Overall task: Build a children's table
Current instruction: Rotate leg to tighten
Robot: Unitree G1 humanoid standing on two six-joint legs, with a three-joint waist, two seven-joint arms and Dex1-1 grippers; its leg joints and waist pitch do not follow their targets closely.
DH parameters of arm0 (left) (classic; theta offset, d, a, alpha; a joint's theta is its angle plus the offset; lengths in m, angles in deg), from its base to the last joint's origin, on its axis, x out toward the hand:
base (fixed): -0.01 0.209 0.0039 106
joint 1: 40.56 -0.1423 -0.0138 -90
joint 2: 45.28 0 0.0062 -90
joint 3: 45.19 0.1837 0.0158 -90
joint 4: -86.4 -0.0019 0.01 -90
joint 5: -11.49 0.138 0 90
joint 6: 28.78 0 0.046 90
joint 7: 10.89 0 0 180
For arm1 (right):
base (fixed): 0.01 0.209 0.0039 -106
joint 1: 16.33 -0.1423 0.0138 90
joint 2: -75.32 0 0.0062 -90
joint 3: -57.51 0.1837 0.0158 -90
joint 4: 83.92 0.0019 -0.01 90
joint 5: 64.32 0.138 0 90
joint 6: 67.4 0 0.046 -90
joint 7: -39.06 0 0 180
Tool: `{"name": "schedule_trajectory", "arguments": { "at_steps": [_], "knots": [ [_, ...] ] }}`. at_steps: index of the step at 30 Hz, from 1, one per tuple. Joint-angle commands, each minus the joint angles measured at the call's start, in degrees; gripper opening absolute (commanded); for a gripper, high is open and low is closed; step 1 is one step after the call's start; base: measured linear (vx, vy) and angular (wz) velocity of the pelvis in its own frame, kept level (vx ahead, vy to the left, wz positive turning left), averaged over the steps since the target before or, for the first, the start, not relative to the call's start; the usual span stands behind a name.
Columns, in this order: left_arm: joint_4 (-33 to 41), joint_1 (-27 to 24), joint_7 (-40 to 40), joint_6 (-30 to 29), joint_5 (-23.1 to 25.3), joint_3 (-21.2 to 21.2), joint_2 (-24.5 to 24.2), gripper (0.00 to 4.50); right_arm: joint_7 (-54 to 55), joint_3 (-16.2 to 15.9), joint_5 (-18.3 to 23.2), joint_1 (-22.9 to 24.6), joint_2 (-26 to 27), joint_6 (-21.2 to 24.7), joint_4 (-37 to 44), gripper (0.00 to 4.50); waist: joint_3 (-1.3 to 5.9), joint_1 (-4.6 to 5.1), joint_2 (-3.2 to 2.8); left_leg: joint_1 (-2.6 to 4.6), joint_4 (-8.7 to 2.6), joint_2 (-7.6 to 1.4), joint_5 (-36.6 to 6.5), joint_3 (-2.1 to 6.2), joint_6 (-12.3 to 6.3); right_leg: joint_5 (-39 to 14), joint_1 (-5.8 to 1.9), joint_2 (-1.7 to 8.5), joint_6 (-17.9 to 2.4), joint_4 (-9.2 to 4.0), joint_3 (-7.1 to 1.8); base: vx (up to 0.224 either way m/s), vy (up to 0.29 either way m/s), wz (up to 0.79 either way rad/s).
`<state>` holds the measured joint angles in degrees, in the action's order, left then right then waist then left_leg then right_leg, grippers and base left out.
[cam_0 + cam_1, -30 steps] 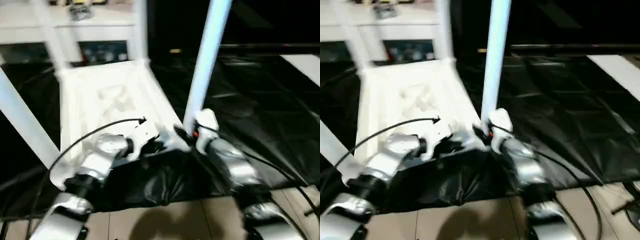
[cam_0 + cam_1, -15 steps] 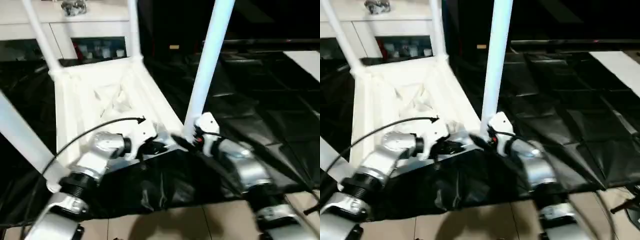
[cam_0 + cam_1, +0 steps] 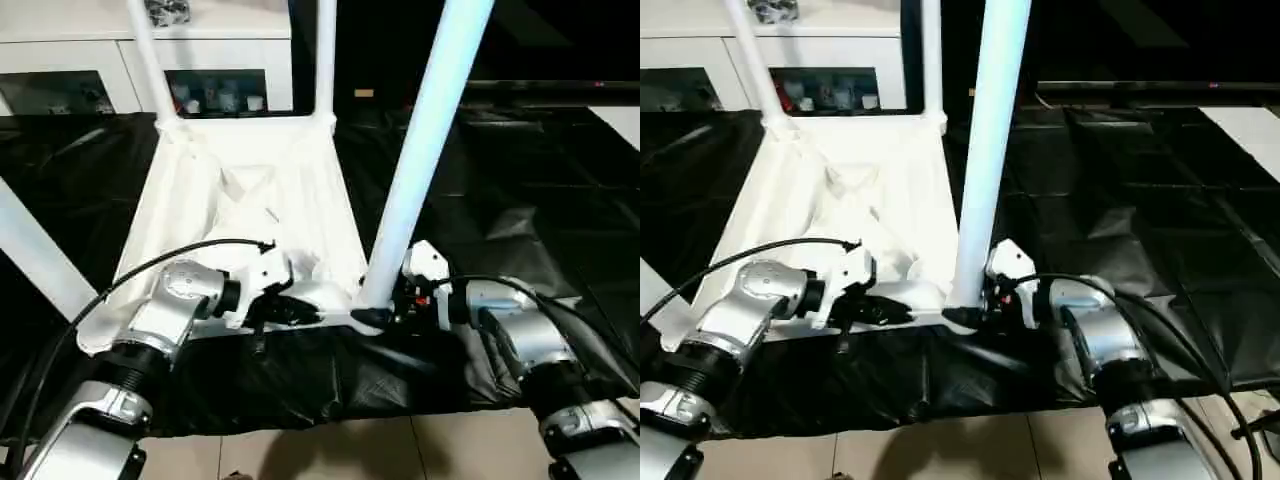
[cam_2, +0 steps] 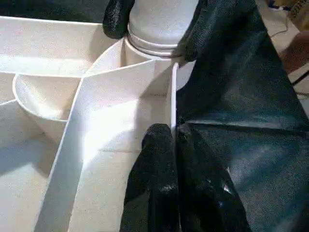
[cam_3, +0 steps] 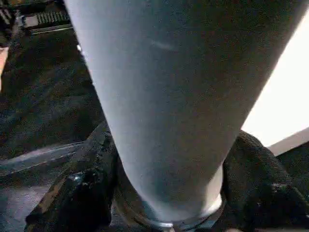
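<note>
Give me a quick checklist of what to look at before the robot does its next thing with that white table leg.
1. Table top lying upside down on the black sheet: ok.
2. Near leg standing upright in its corner socket: ok.
3. Right gripper with a finger on each side of that leg's base: ok.
4. Left gripper shut, fingertips at the top's edge wall beside the socket: ok.
5. Leg screwed fully home: cannot tell.
6. Two far legs standing in their corners: ok.

Home-like room, white glass-doored cabinet, tiled floor
</note>
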<state>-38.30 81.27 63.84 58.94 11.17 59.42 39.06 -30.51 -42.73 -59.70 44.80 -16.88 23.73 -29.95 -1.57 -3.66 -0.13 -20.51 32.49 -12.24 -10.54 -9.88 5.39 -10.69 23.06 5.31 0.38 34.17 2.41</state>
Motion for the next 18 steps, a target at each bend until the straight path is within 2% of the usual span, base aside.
{"name": "schedule_trajectory", "arguments": {
  "at_steps": [1,6,10,14,15,16,17,18],
  "knots": [
    [-0.21,1.58,-0.61,0.37,-0.35,-0.30,-0.18,0.00,-3.78,-3.59,-0.23,1.22,0.62,0.93,-0.66,2.70,2.81,-0.11,0.18,0.19,-3.38,-0.70,-10.97,-0.77,-3.72,-4.59,-2.92,1.70,-15.44,-3.00,-1.30,0.000,0.000,0.00],
    [-0.78,1.92,0.37,0.57,-0.74,-0.52,-1.12,0.00,-5.18,-3.76,0.35,1.15,0.44,1.14,-0.49,2.66,2.89,-0.16,0.25,0.13,-3.24,-0.64,-9.58,-0.82,-4.36,-3.07,-3.01,1.69,-15.71,-2.83,-1.24,0.000,0.000,0.00],
    [-1.69,2.21,0.61,1.26,-0.74,-0.74,-1.55,0.00,-5.61,-3.76,0.26,1.53,0.64,1.15,-0.38,2.65,2.78,-0.21,0.24,0.17,-3.34,-0.67,-10.56,-0.83,-4.05,-4.86,-2.88,1.67,-15.45,-3.00,-1.24,0.000,0.000,0.00],
    [-1.10,1.83,-2.65,0.84,0.34,-1.07,-1.38,0.00,0.11,-2.54,-0.34,2.46,2.33,1.38,-0.14,2.65,2.74,-0.25,0.26,0.19,-3.44,-0.72,-10.77,-0.78,-3.49,-5.28,-2.86,1.75,-15.18,-3.01,-1.29,0.000,0.000,0.00],
    [0.02,1.18,-5.59,0.48,1.01,-1.26,-0.59,0.00,8.45,-1.39,-2.12,3.00,4.36,0.72,-0.55,2.65,2.54,-0.11,0.23,0.15,-3.61,-0.69,-11.47,-0.74,-2.91,-6.64,-2.72,1.79,-14.68,-3.18,-1.36,0.000,0.000,0.00],
    [0.02,1.18,-5.59,0.48,1.01,-1.26,-0.59,0.00,8.45,-1.39,-2.12,3.00,4.36,0.72,-0.55,2.65,2.45,0.02,0.27,0.16,-3.73,-0.66,-12.40,-0.70,-2.44,-8.28,-2.67,1.88,-14.19,-3.39,-1.43,0.000,0.000,0.00],
    [1.74,0.28,-8.57,-0.33,1.35,-1.45,0.73,0.00,17.15,0.14,-3.44,3.48,6.99,0.41,-0.84,2.65,2.28,0.25,0.36,0.32,-3.99,-0.71,-14.31,-0.62,-1.21,-12.10,-2.52,2.08,-13.22,-3.76,-1.57,0.000,0.000,0.00],
    [2.88,-0.35,-9.50,-1.07,1.32,-1.33,1.50,0.00,20.47,1.13,-3.23,3.74,8.55,1.10,-0.71,2.65,2.15,0.62,0.31,0.23,-4.32,-0.49,-16.11,-0.33,-0.15,-16.57,-2.61,2.04,-11.55,-4.04,-1.49,0.000,0.000,0.00]
  ]
}}
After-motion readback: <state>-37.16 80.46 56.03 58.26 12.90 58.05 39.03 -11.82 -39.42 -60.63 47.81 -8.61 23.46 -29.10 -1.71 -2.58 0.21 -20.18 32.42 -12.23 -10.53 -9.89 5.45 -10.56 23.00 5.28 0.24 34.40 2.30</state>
